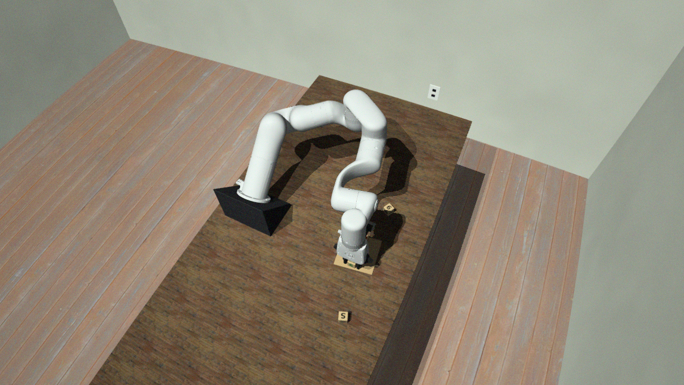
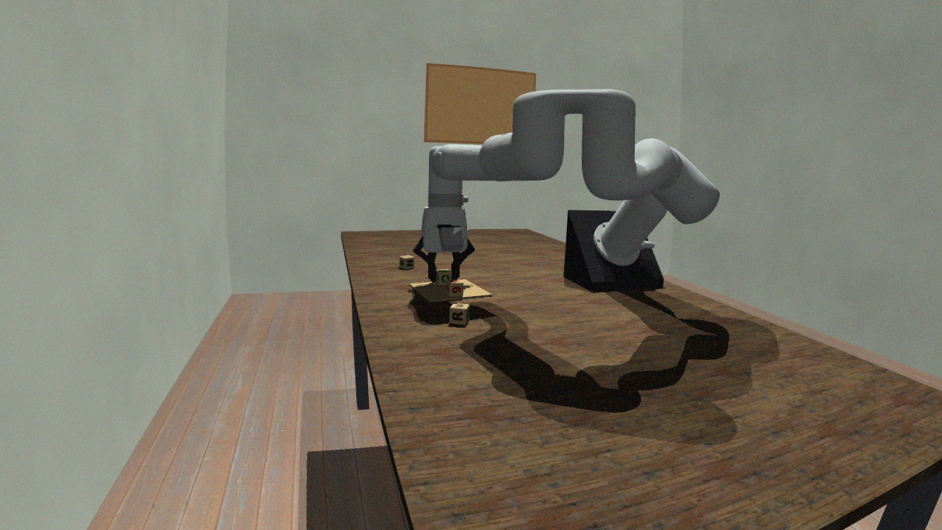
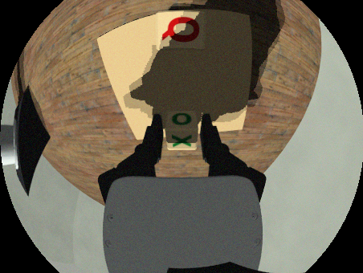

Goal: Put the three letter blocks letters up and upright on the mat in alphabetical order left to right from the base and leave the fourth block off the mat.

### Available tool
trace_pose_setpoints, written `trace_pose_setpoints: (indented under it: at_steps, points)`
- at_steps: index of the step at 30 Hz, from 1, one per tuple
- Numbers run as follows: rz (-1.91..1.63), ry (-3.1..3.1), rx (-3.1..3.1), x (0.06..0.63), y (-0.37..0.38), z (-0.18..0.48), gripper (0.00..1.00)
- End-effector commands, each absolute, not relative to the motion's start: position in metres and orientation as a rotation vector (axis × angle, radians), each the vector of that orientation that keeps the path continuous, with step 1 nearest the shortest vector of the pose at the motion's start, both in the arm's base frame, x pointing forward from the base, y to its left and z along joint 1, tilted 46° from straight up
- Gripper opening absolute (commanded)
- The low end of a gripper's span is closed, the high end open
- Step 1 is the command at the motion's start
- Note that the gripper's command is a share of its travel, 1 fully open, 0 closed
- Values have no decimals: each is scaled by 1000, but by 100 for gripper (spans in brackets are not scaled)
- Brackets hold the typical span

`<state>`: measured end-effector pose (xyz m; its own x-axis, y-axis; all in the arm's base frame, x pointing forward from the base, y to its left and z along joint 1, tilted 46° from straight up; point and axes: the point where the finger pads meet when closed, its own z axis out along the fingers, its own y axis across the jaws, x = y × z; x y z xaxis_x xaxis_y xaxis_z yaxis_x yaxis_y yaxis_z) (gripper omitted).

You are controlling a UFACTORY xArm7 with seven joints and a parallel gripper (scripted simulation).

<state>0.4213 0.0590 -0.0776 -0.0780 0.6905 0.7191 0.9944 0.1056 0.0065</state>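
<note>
A bare test room, lab-like rather than homely: plain grey-green walls [image 2: 132,164], a reddish wooden plank floor [image 1: 95,143] and one long dark wood-grain tabletop [image 2: 593,394] carrying a white jointed robot arm [image 1: 268,143] on a black wedge-shaped pedestal [image 1: 229,203]. A blank brown cork pinboard [image 2: 461,98] hangs on the far wall; a white wall socket [image 1: 433,92] sits beside the table.

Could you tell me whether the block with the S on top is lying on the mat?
No, the S block lies on the bare table, apart from the mat.
</note>
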Motion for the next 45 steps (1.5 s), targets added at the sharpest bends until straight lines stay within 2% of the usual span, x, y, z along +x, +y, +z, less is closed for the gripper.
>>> trace_pose_setpoints:
  at_steps: [1, 25, 26, 45]
  points:
    - [-706, -1831, -1647, 423, 52, -72, 47]
    - [-706, -1831, -1647, 428, -5, -16, 47]
    - [-706, -1831, -1647, 428, -5, -16, 100]
    - [-706, -1831, -1647, 428, -5, -16, 100]
